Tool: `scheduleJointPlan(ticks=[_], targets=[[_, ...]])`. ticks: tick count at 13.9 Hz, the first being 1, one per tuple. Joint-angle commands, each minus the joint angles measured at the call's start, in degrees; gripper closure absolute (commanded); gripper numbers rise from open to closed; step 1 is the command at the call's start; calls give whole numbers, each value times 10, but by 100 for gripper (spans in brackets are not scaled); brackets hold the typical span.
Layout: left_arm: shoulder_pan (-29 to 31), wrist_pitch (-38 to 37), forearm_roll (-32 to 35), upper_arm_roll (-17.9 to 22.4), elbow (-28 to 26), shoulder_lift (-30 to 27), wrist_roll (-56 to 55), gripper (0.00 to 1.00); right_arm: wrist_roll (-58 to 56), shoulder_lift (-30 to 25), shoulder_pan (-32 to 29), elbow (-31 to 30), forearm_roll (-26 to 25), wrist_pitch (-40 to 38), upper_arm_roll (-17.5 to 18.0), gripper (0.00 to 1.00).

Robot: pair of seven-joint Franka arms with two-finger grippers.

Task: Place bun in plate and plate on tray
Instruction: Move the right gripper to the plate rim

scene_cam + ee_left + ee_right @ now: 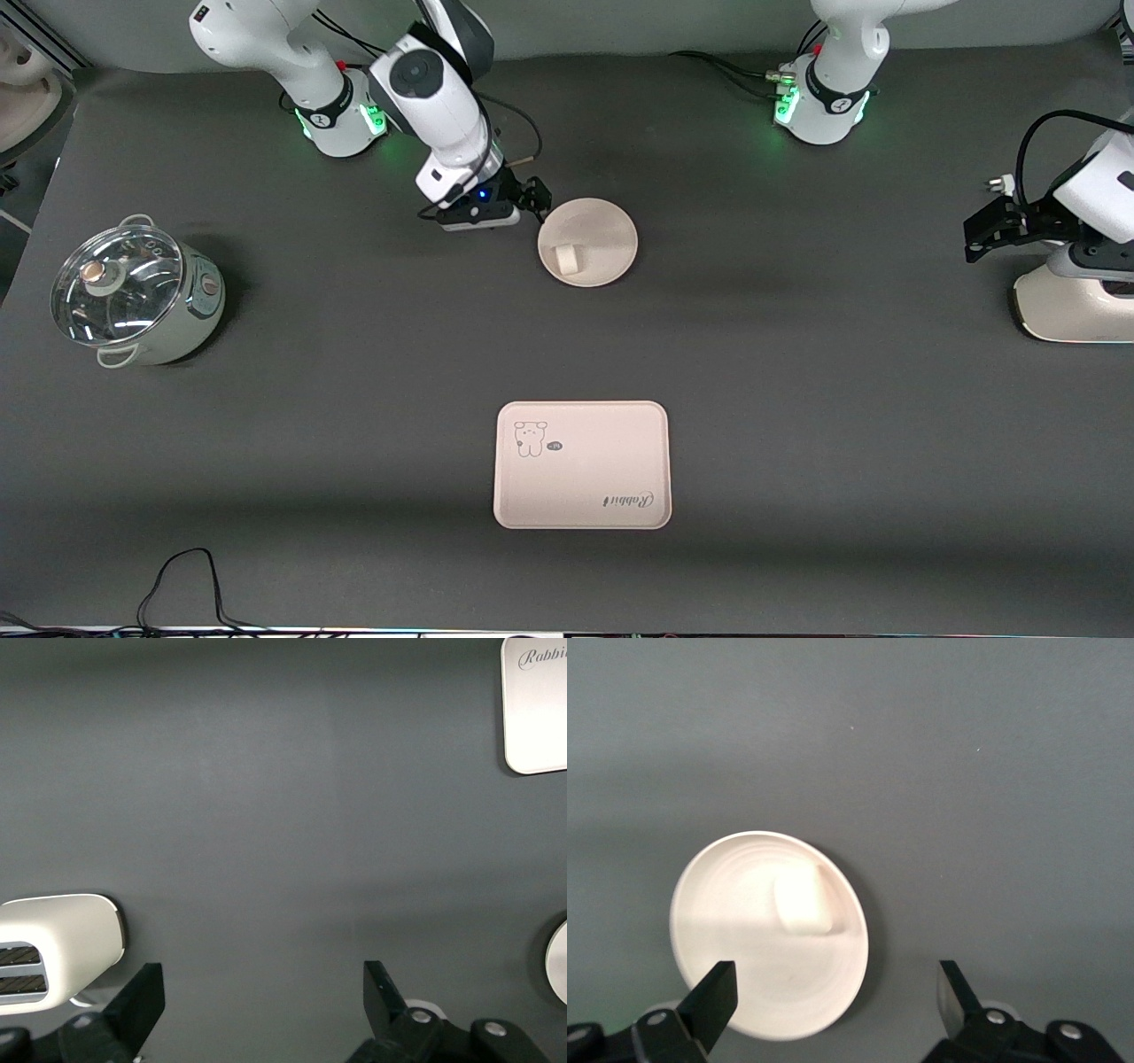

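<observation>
Tray (582,478): cream-pink, rectangular, rounded corners, cartoon animal drawing and "Rabbit" script; lies flat on the dark tabletop (797,399) near the edge closest to the front camera, about midway along it; nothing on it.

Electric pot (137,294): pale green with a glass lid, stands toward the right arm's end of the tabletop, farther from the front camera than the tray.

Toaster (1076,306): white, two slots seen in the left wrist view, stands at the left arm's end of the tabletop.

Plate (588,242): round, plain cream-white, raised rim; sits on the tabletop well apart from the tray, farther from the front camera, nearer the arms' bases.

Bun (566,257): small, off-white, stubby; rests inside the plate, close to the rim on the right arm's side.

Right hand (532,197): fingers spread wide apart, holding nothing; still well above the tabletop.

Left hand (988,232): fingers apart, empty; waits above the toaster.
</observation>
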Motion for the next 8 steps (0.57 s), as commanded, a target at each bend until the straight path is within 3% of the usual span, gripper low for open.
scheduleJointPlan(ticks=[1,4,8], targets=[[-6,4,-7,8,-2,-4,3,0,28,58,36,-10,2,90,-3,0],[-8,5,-7,7,-2,-3,-3,0,35,103,50,-25,2,166,-3,0],[-8,5,-7,7,-2,-2,-3,0,35,125,50,-28,2,190,-3,0]])
